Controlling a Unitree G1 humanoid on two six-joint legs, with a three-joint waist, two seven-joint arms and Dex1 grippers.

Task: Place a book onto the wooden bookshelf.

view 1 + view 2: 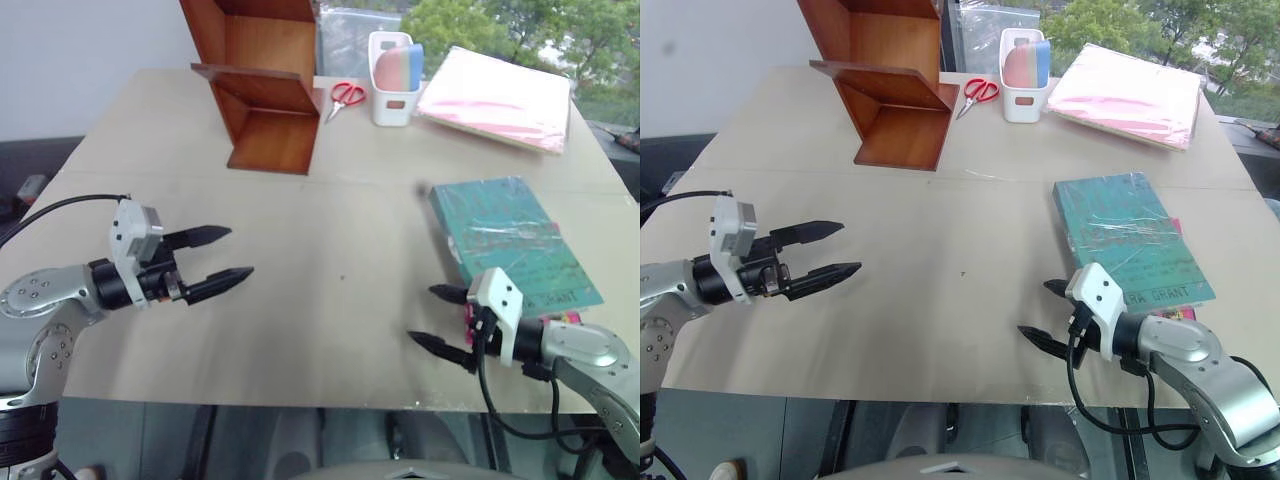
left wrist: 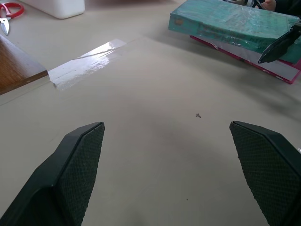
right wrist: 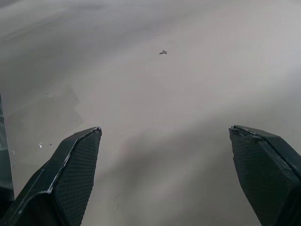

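The teal-green book point(image 1: 510, 240) in shiny crinkled wrap lies flat on the table's right side, on top of a magenta-pink book point(image 2: 277, 70). The wooden bookshelf point(image 1: 262, 85), reddish-brown with angled open compartments, stands at the table's far left-centre. My right gripper point(image 1: 436, 318) hovers open by the book's near left corner, pointing left with nothing between its fingers. My left gripper point(image 1: 232, 255) is open above the table's left part, pointing right toward the book, and holds nothing.
Red-handled scissors point(image 1: 346, 96) lie right of the shelf. A white bin point(image 1: 394, 80) holding pink and blue items stands beside them. A pale pink folder stack point(image 1: 497, 98) lies at the far right. A strip of clear tape point(image 2: 87, 63) crosses the beige tabletop point(image 1: 330, 240).
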